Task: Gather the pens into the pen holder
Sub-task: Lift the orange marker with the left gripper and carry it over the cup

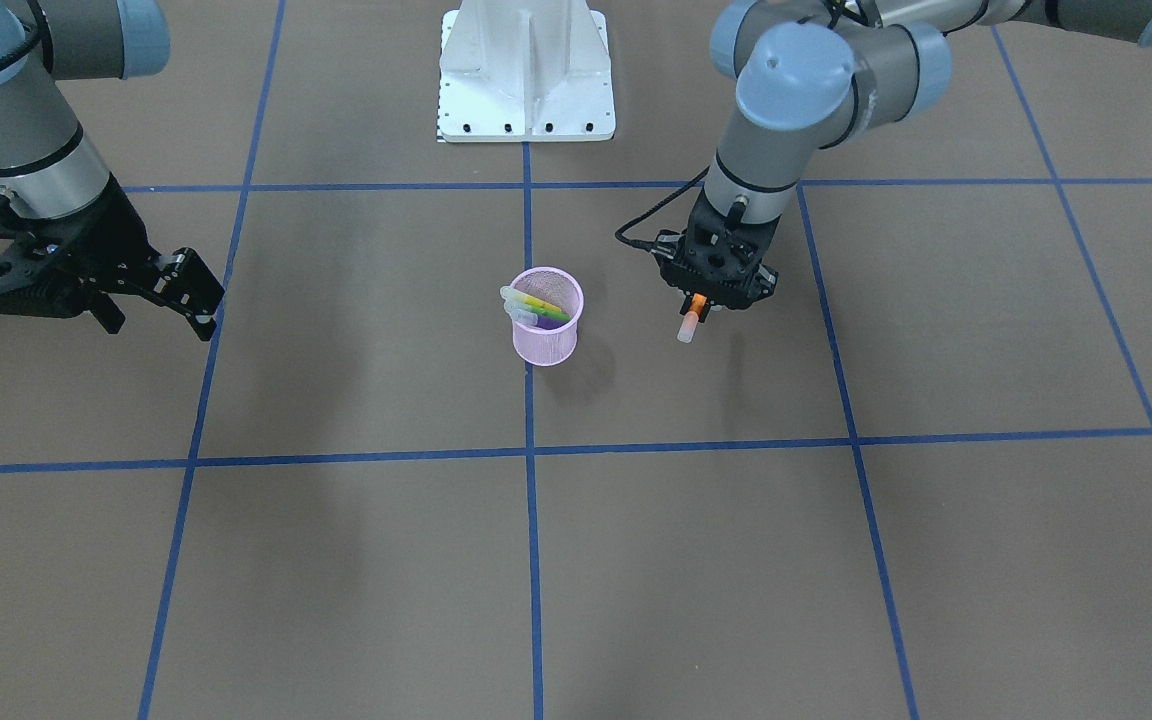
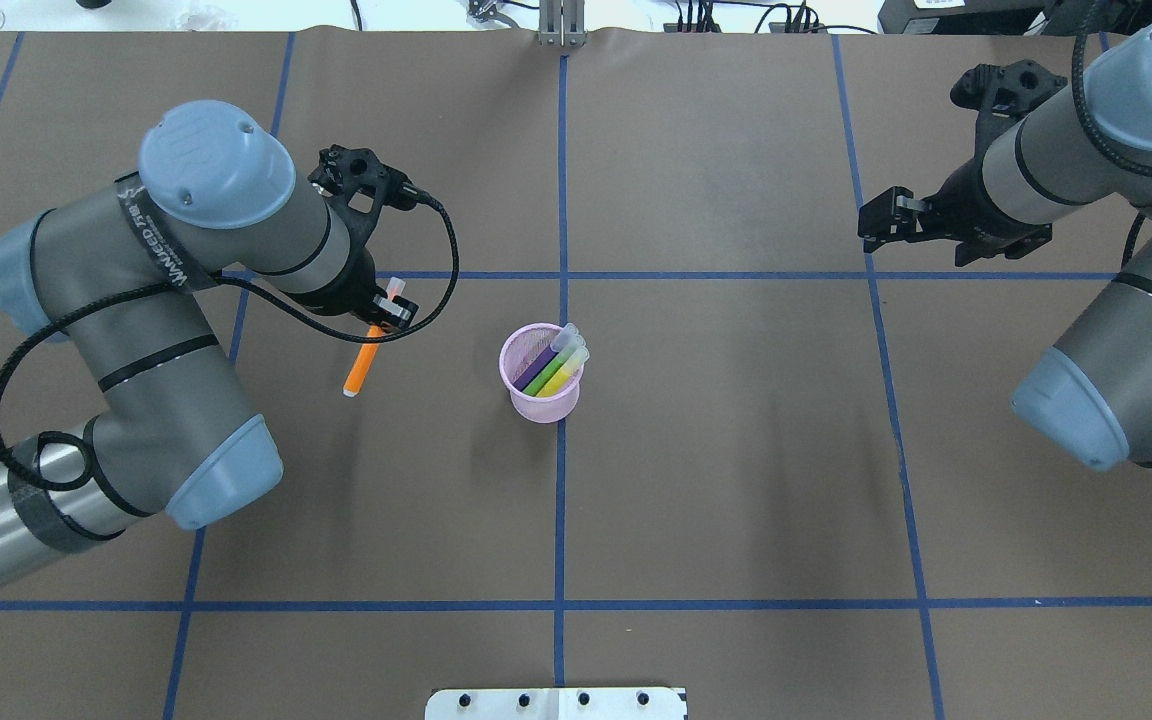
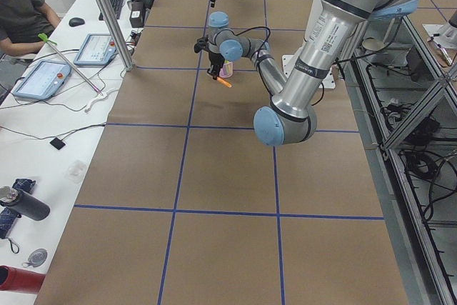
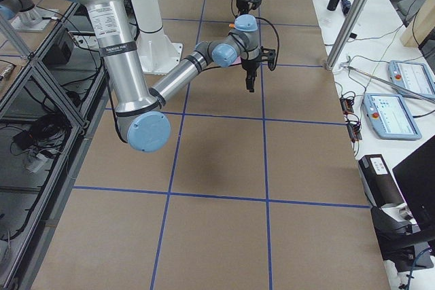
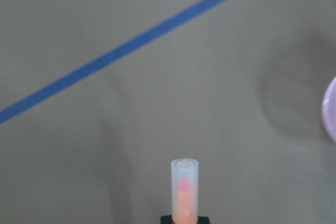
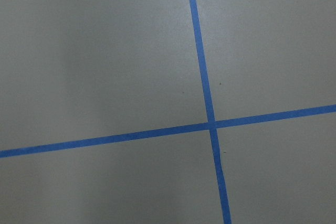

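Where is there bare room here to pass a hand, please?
Bare: the squares between the pen holder and the right gripper, and the row toward the base plate. Crowded: between holder and orange pen in the left gripper.

Pens (image 2: 549, 367) crowd pen holder (image 2: 506, 372) mouth; left side open.

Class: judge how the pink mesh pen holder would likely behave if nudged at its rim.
The pen holder is thin open mesh, so it is probably light and easily slid. Three pens lean to one side above its rim, so it may tip that way.
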